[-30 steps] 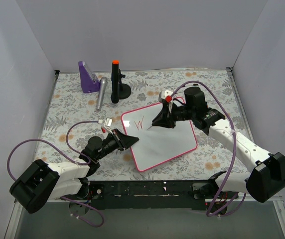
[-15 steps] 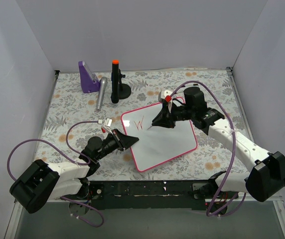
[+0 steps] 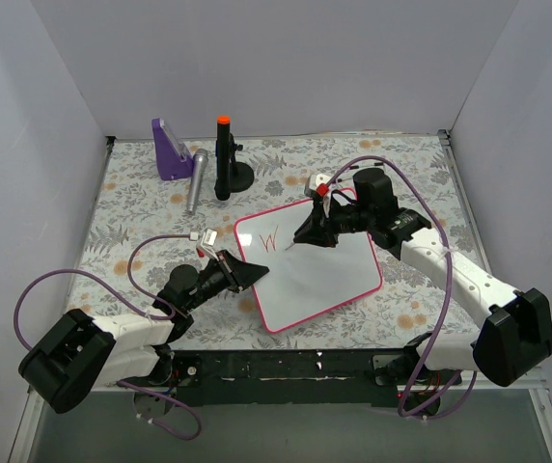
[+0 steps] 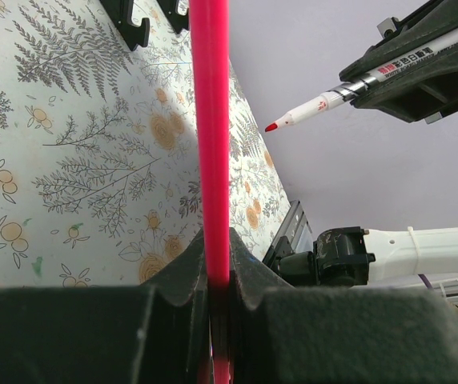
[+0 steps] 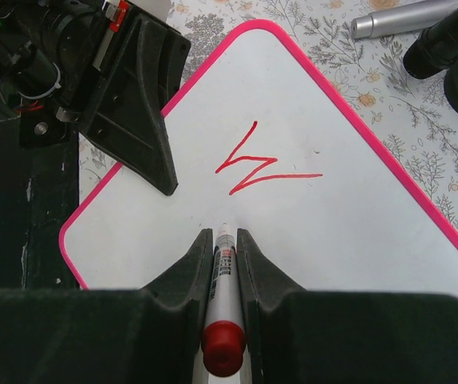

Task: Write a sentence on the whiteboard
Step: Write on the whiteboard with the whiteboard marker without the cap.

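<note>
The whiteboard sits mid-tabletop between the arms, its pink edge pinched by the left fingers, and the right fingers clamp a red marker pointing beside a lone red W.

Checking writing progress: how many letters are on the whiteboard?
1: a red W on the whiteboard, just ahead of the marker held in the right gripper. None appears hidden.

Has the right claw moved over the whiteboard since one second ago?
Yes, slightly. The right claw, shut on the red marker, has shifted a little left, toward the black stand, above the whiteboard.
</note>
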### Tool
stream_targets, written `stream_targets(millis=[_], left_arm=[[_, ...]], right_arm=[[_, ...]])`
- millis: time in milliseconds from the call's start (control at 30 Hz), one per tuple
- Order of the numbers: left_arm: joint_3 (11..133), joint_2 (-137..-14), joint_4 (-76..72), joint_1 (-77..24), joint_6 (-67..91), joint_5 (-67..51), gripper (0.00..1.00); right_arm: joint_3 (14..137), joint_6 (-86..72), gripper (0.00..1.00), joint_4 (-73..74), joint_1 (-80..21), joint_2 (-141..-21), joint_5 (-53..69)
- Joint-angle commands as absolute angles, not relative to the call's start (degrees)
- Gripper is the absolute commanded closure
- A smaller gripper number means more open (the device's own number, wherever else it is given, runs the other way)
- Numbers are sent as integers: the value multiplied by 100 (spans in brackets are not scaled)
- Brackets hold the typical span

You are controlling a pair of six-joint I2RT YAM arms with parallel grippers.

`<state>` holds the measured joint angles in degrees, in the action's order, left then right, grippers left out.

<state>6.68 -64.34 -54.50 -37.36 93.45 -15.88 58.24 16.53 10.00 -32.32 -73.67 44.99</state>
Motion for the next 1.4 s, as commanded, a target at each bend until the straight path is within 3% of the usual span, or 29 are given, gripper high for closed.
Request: stream_targets(millis=[0,1367], left_arm=[[721,-6302,-6161,-3771,9308,-1626,100],[747,-6407,-6328,-3771,9448,-1626,100]], right_arm=[[5959,1696,99,756,-3226,-7348,4474],[6091,1195,99,193,-3349,-7866,3691]])
